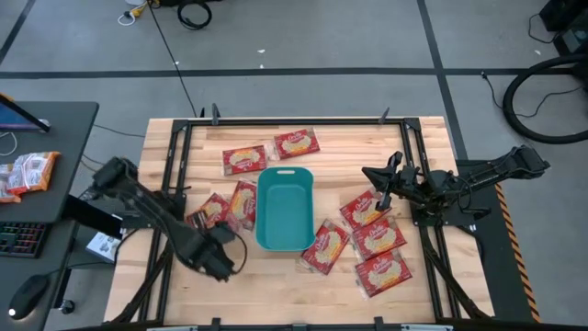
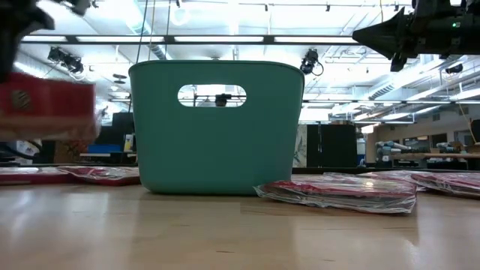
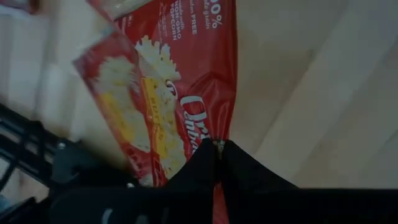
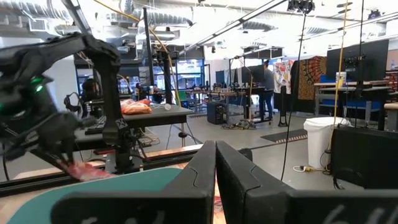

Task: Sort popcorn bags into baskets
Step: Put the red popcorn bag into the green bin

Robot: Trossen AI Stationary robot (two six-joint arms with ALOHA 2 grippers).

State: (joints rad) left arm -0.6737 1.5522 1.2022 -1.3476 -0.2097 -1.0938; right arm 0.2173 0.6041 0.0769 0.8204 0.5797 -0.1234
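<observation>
Two end effectors flanked the teal basket on the desk. Left of the basket, the left end effector was pinched shut on a popcorn bag. Right of the basket, the right end effector hung closed and empty above more popcorn bags.

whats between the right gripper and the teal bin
In the high view, the stretch from the right gripper, shut and raised above the table, to the teal bin is mostly bare wood; one popcorn bag lies just beside and below that line.
</observation>
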